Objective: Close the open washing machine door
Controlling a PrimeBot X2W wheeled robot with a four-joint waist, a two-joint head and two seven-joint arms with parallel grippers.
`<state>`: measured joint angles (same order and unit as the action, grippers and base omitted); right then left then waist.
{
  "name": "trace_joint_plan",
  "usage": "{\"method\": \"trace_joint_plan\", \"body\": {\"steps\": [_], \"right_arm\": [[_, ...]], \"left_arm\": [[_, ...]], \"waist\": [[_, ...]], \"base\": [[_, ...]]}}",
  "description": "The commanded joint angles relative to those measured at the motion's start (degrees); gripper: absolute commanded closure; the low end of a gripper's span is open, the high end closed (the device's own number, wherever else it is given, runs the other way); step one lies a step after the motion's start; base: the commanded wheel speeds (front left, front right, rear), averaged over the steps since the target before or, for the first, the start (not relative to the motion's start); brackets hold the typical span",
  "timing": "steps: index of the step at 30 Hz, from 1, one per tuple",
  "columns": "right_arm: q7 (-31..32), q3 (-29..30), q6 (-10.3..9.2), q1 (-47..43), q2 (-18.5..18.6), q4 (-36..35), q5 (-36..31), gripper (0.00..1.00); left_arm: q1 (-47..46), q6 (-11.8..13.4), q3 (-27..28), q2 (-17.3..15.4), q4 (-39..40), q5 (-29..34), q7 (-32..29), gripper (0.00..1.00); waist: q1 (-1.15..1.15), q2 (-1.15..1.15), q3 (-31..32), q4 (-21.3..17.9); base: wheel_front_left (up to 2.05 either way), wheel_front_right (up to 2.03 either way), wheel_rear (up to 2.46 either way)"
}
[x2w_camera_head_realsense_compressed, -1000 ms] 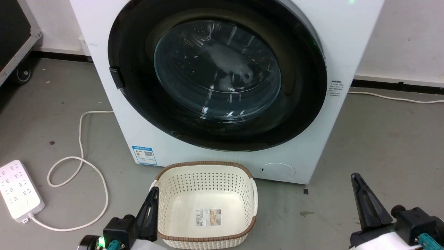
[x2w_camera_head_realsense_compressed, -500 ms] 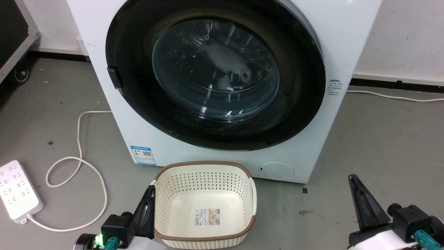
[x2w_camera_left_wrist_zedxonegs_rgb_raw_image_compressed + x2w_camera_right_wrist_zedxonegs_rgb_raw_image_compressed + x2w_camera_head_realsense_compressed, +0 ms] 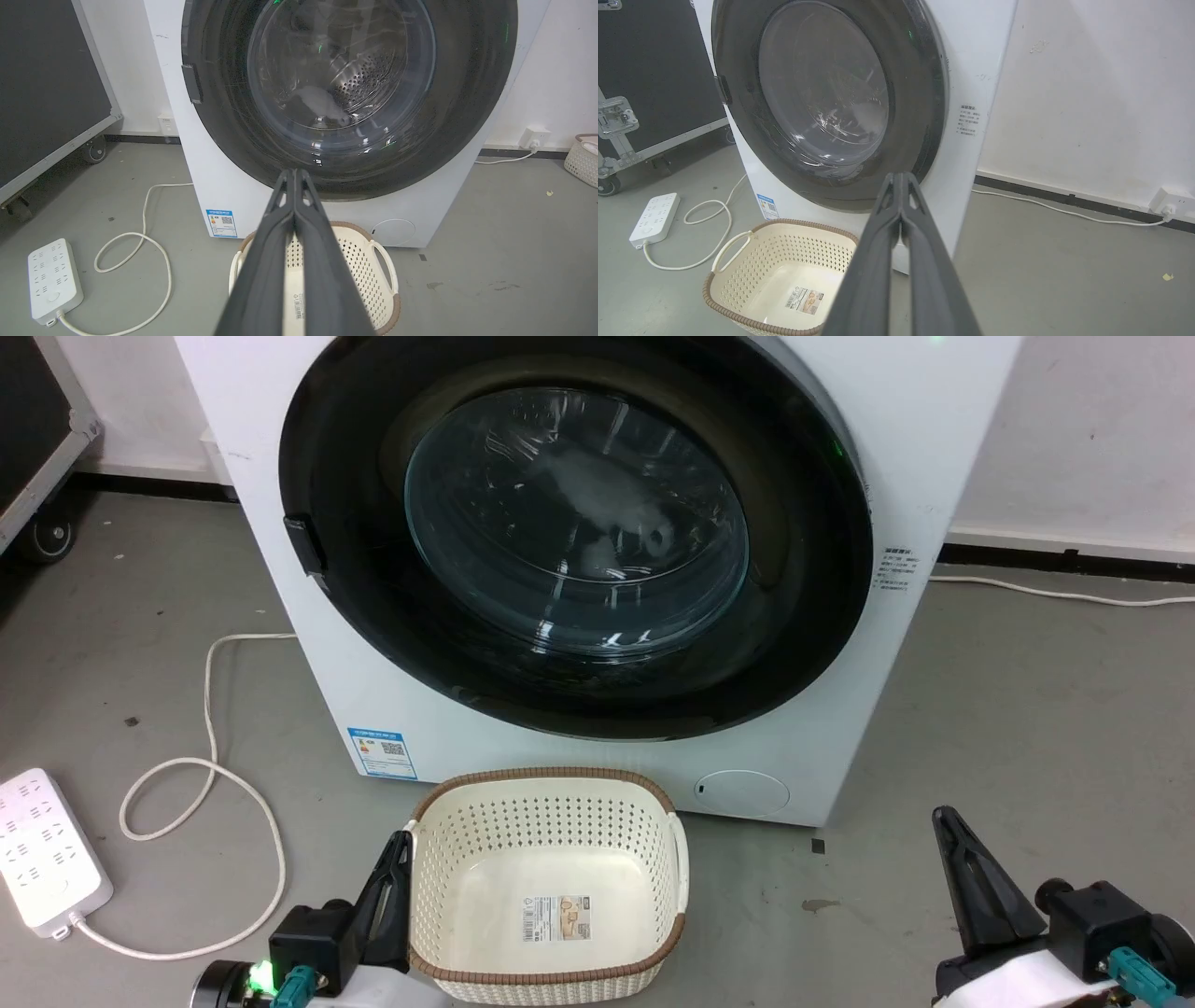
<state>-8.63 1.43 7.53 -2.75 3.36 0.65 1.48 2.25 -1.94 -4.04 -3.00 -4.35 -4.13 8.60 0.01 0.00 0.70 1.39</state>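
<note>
Washing machine door (image 3: pixel 574 537) sits flush in the washing machine (image 3: pixel 934 429) front, upper centre of frame, so closing looks done, hence left gripper (image 3: pixel 403 842) and right gripper (image 3: pixel 941 818) parked at bottom corners, fingers pressed together, empty, basket (image 3: pixel 546 775) between.

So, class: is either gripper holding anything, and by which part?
Nothing is held: the left gripper and the right gripper are both shut and empty.

Long matte-black tapered fingers on the left pincer (image 3: pixel 401 847), black boxy mount (image 3: pixel 313 938), glowing green light (image 3: pixel 260 975), teal plug (image 3: pixel 297 983), white forearm shell (image 3: pixel 373 997). The right pincer (image 3: pixel 943 821) has the same black wedge fingers, a black block (image 3: pixel 1102 915) with a round knob (image 3: pixel 1053 893), a teal connector (image 3: pixel 1134 976) and a white casing (image 3: pixel 1018 982).
</note>
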Motion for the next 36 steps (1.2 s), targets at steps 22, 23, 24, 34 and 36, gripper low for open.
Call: {"method": "trace_joint_plan", "body": {"steps": [22, 23, 24, 34, 36], "right_arm": [[2.78, -0.51, -0.02, 1.46, -0.29, -0.39, -0.65, 1.00], [2.89, -0.53, -0.02, 1.49, -0.29, -0.39, -0.67, 1.00], [3.01, -0.55, -0.02, 1.51, -0.30, -0.40, -0.69, 1.00], [4.19, -0.74, -0.03, 1.77, -0.33, -0.45, -0.85, 1.00], [4.42, -0.77, -0.03, 1.82, -0.34, -0.46, -0.89, 1.00]], "left_arm": [[-1.23, 0.77, 1.43, 0.05, 1.54, 1.48, -2.77, 1.00], [-1.25, 0.79, 1.48, 0.06, 1.60, 1.53, -2.89, 1.00], [-1.27, 0.82, 1.53, 0.06, 1.66, 1.59, -3.01, 1.00], [-1.48, 1.05, 2.06, 0.07, 2.22, 2.12, -4.18, 1.00], [-1.52, 1.10, 2.16, 0.07, 2.33, 2.22, -4.41, 1.00]], "waist": [[-0.01, 0.00, -0.22, -0.43], [-0.01, 0.00, -0.23, -0.45], [-0.01, 0.00, -0.24, -0.47], [-0.01, 0.00, -0.33, -0.66], [-0.01, 0.00, -0.35, -0.70]], "base": [[0.00, 0.00, 0.00], [0.00, 0.00, 0.00], [0.00, 0.00, 0.00], [0.00, 0.00, 0.00], [0.00, 0.00, 0.00]]}}
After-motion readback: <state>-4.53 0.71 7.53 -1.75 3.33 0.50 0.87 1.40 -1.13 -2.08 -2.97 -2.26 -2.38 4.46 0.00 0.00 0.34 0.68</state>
